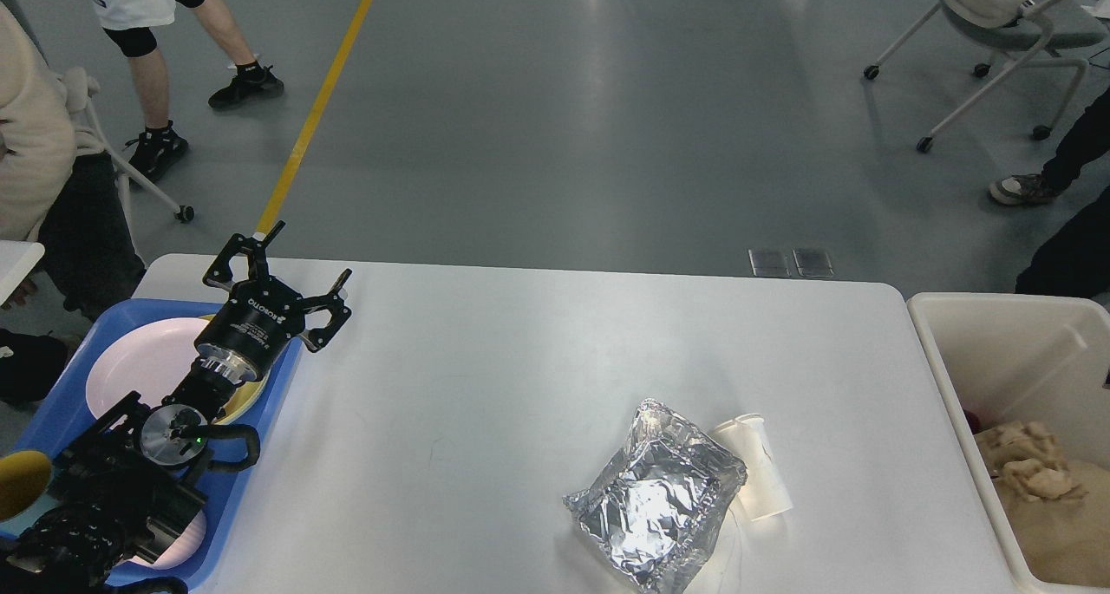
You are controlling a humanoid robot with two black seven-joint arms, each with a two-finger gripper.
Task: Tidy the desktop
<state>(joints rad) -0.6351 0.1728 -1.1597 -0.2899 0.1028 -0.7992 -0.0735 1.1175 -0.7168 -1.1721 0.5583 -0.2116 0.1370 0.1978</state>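
Note:
The white desktop (520, 360) fills the middle of the head view. On it, toward the front right, lies a crumpled silver foil bag (657, 500), and a white paper cup (756, 477) rests on its side against the bag's right edge. My left gripper (308, 258) stands open and empty over the desktop's far left corner, just past the blue tray (52, 421), far from the foil bag and cup. My right gripper is out of view.
The blue tray at the left holds a pink plate (143, 364), a yellow plate under my arm and a yellow bowl (22, 483). A white bin (1023, 421) at the right edge holds crumpled brown paper (1041, 490). People and wheeled chairs are on the floor beyond.

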